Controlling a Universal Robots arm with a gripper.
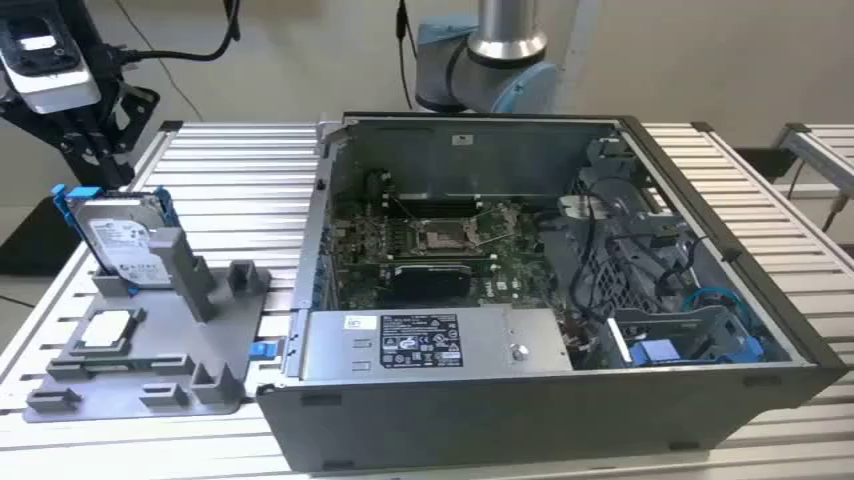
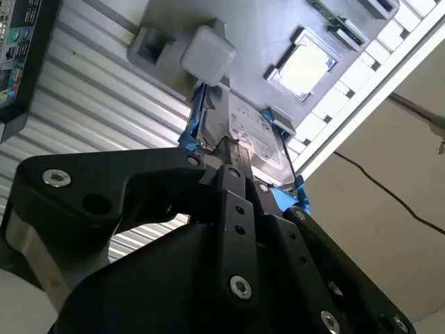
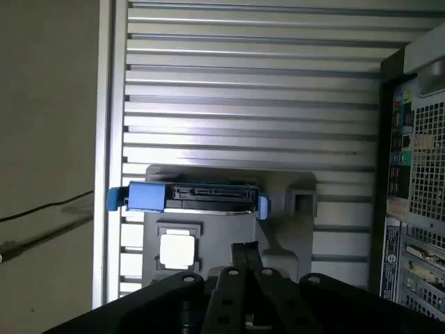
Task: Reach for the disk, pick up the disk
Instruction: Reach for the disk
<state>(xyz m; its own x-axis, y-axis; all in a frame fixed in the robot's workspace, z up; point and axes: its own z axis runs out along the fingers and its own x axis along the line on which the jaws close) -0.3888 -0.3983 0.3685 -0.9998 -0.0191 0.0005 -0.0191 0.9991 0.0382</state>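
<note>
The disk (image 1: 118, 238) is a silver drive with a white label in a bright blue bracket. It stands on edge in a slot of the grey holder plate (image 1: 167, 372) at the exterior view's left. My black gripper (image 1: 91, 150) hangs above the disk and a little to the exterior view's left, apart from it. Both wrist views look down past the gripper (image 2: 233, 149) (image 3: 245, 249) onto the disk (image 2: 261, 139) and its blue-capped top edge (image 3: 208, 196). The fingertips are close together with nothing between them.
A small square silver chip (image 1: 107, 330) lies on the holder plate beside the disk. An open computer case (image 1: 534, 280) with its board and cables exposed stands on the slatted metal table (image 1: 254, 170), to the exterior view's right of the holder. The arm's base (image 1: 487, 70) rises behind it.
</note>
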